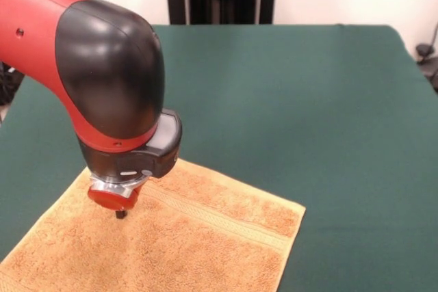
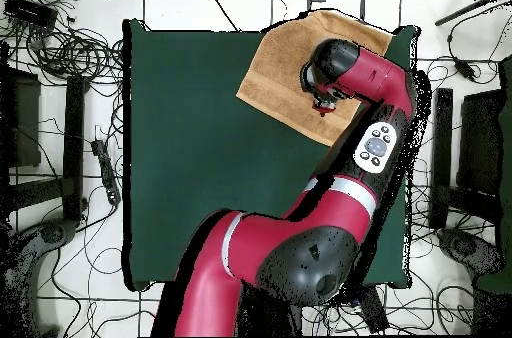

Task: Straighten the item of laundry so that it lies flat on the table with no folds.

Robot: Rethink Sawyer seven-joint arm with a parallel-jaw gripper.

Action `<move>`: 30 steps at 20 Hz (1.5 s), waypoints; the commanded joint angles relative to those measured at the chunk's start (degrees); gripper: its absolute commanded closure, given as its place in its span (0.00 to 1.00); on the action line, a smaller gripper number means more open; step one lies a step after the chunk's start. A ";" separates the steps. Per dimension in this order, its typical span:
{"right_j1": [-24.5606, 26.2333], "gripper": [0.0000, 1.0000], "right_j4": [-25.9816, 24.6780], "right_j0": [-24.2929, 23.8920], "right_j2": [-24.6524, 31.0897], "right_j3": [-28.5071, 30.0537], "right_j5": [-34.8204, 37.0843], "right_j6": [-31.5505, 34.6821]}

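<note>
Towel (image 1: 185,237) sits lower left of front view, near table (image 1: 308,100) edge; in overhead view it's at top, right of centre, partly under the arm. Looks mostly flat w/ stripe band showing; can't see any fold, but lower part runs out of frame. Gripper (image 1: 121,214) hovers just above towel's upper-left area; only a small dark tip shows, so can't tell if jaws are released or clenched. Judgement: check hidden edges first, then smooth outward w/ light contact, avoid bunching the terry.
</note>
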 commanded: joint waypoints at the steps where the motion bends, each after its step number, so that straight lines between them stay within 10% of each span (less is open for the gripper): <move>1: 3.60 0.00 -0.29 2.75 6.74 9.91 -8.94 13.58; 8: 0.38 0.00 -1.78 5.10 6.76 21.20 -9.64 12.70; 30: -0.48 0.00 -6.87 6.41 1.29 24.80 1.38 7.58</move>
